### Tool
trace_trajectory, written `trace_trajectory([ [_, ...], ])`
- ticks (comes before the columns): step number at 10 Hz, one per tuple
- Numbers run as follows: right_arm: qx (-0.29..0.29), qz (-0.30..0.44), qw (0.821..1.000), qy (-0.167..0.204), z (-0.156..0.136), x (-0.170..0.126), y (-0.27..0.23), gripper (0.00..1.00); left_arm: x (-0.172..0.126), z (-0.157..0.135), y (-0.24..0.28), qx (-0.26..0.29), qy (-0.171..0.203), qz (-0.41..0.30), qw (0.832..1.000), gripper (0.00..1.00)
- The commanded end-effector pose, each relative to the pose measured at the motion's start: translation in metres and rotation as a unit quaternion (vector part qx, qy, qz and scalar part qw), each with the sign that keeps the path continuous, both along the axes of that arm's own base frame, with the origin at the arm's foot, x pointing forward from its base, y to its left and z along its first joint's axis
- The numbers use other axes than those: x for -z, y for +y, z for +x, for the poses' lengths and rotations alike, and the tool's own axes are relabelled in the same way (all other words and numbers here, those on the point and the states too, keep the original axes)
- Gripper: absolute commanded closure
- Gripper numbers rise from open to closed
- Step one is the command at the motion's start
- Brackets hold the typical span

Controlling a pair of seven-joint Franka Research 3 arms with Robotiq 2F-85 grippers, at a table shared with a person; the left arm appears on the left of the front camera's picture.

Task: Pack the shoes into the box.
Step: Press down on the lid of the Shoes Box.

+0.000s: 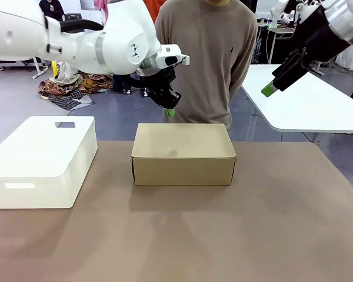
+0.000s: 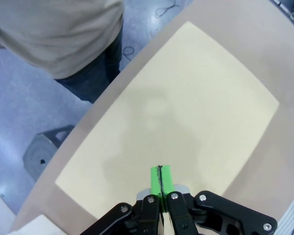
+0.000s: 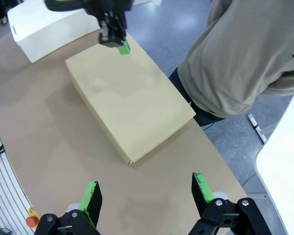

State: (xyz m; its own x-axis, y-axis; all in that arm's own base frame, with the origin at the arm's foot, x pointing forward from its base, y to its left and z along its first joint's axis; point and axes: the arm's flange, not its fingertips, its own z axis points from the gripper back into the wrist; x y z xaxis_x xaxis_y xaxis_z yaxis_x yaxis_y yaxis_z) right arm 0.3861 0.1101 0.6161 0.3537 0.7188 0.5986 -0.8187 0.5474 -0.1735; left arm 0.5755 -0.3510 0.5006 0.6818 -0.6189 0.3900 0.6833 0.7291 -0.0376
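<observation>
The box (image 1: 183,153) is a tan cardboard shoebox in the middle of the table, its flap lid shut flat; the shoes are out of view. My left gripper (image 1: 170,111) hangs just above the box's far left edge with its green pads pressed together and nothing between them. From the left wrist, the box lid (image 2: 186,107) spreads beneath the left gripper (image 2: 161,178). High at the right, clear of the table, is my right gripper (image 1: 270,89). In the right wrist view the right gripper (image 3: 147,193) stands open and empty to the right of the box (image 3: 130,103), with the left gripper (image 3: 123,47) at the box's far corner.
A white rounded plastic box (image 1: 42,160) sits at the table's left. A person in a beige sweater (image 1: 206,59) stands at the far edge behind the shoebox. A white side table (image 1: 309,103) stands at the back right. Bare brown tabletop (image 1: 223,235) lies in front.
</observation>
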Motion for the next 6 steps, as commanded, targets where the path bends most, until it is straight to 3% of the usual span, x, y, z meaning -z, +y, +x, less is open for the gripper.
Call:
trace_trajectory([
  [1, 0.004, -0.002, 1.0, 0.003, 0.002, -0.002, 0.0, 0.03, 0.004, 0.031, -0.023, -0.012, 0.014, 0.027, 0.999, 1.0],
  [6, 0.004, -0.002, 1.0, 0.003, 0.002, -0.002, 0.0, 0.03, 0.049, 0.063, -0.048, -0.017, 0.041, 0.057, 0.997, 1.0],
])
